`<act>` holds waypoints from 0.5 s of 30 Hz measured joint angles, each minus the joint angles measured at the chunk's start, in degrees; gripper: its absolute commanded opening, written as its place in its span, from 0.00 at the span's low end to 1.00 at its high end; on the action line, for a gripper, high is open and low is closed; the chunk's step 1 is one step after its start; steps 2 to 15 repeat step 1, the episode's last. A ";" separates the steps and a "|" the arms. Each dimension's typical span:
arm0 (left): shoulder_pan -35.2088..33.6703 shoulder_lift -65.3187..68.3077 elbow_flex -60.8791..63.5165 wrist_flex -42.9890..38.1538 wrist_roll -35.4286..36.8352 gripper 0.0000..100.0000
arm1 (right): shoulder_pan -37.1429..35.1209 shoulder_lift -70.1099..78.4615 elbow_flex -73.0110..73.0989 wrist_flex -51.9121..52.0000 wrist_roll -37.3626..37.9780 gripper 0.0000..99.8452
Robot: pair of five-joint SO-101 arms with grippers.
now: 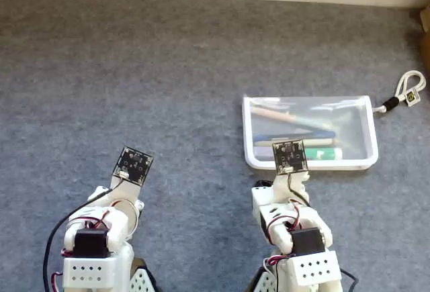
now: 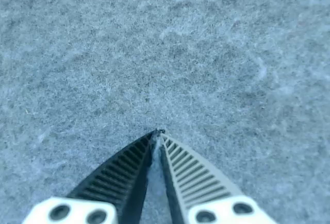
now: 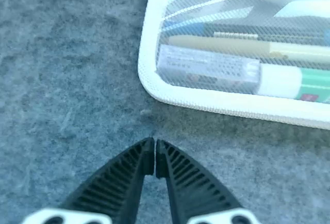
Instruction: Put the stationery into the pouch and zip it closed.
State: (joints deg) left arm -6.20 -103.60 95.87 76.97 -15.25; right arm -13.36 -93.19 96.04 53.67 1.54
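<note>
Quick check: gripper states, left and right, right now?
Left gripper: closed, holding nothing, over grey carpet.
Right gripper: closed, holding nothing, just short of the white-edged clear mesh pouch.

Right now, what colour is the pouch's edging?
White. The edging of the pouch shows best in the right wrist view.

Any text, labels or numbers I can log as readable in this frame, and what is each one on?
None can be read.
Tag tied to the pouch: a dark mark, too small to read.
Grey label on the stick inside the pouch: faint print, too blurred to read.
Red patch on the green-and-white item beside it: too blurred to read.
</note>
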 measured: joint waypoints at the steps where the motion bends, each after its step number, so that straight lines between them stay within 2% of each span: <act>1: 0.00 0.00 0.00 0.00 0.00 0.01 | 0.00 0.00 0.00 0.00 0.00 0.01; 15: 0.00 0.00 0.00 0.00 0.00 0.01 | 0.00 0.00 0.00 0.00 0.00 0.01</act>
